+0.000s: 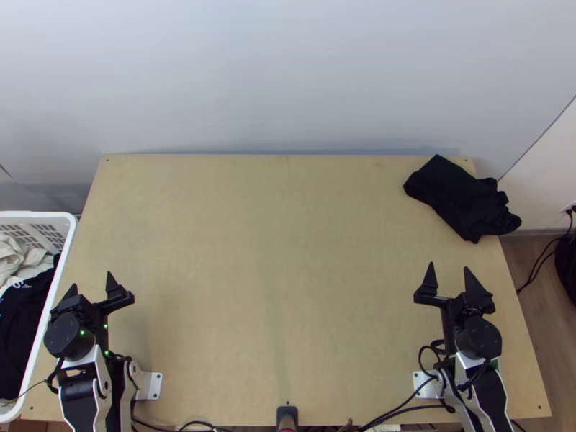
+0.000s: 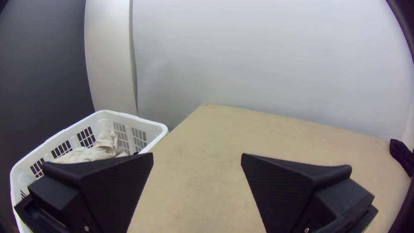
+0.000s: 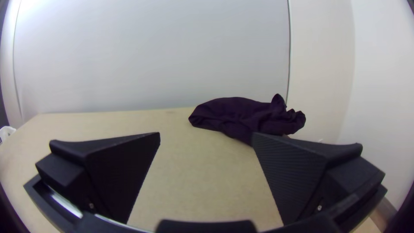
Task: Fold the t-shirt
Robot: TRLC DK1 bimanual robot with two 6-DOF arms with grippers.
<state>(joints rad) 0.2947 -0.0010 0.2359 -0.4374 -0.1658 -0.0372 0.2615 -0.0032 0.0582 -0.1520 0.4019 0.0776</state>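
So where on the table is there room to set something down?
The middle of the table is bare, from the wall down between the left gripper and right gripper; so is the far left corner, past the basket. Crowded: far right, under the black cloth, and around each gripper.

Bare tabletop (image 1: 277, 259) lies open across the middle, but bunched black cloth (image 1: 461, 198) (partly past the edge) blocks the far right and a white basket (image 2: 148, 125) flanks the left.

Lab-like, robot arms (image 1: 486, 394) by table (image 1: 281, 288)
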